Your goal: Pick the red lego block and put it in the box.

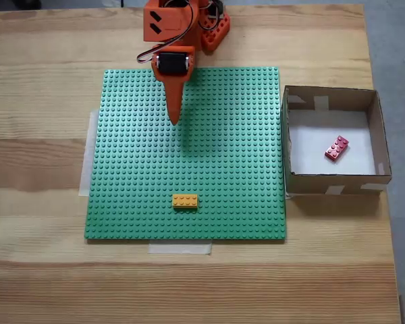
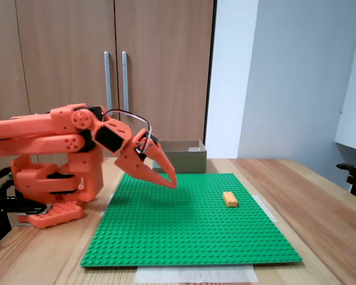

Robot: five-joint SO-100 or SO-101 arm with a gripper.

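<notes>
The gripper point(image 1: 175, 120) hangs over the upper-middle of the green baseplate point(image 1: 243, 135), its orange fingers drawn together to a single point with nothing between them; in the side-on fixed view the same gripper point(image 2: 171, 183) tilts downward with its tip just above the studs, not visibly touching them. Around the tip the plate lies bare on every side; the nearest thing is the orange-yellow brick point(image 1: 185, 200), well apart toward the plate's near edge, lying flat with its long side along that edge; the side view shows this brick point(image 2: 229, 199) to the right of the fingertip. The arm is folded back on itself; in the side view its upper links lie stacked nearly level above the orange base point(image 2: 53, 208), which sits off the plate's far edge on the wooden table point(image 1: 40, 283). The plate's edges are held by strips of pale tape point(image 1: 179, 248) at the near and left sides in the top-down view; a wide band of bare wood runs below it. The cardboard box point(image 1: 285, 145) stands just beside the plate's right edge; the red lego block point(image 1: 337, 148) lies flat and askew on its white floor, clear of all four walls. From the side the box point(image 2: 187, 159) shows as a low brown wall behind the gripper, its inside hidden.
</notes>
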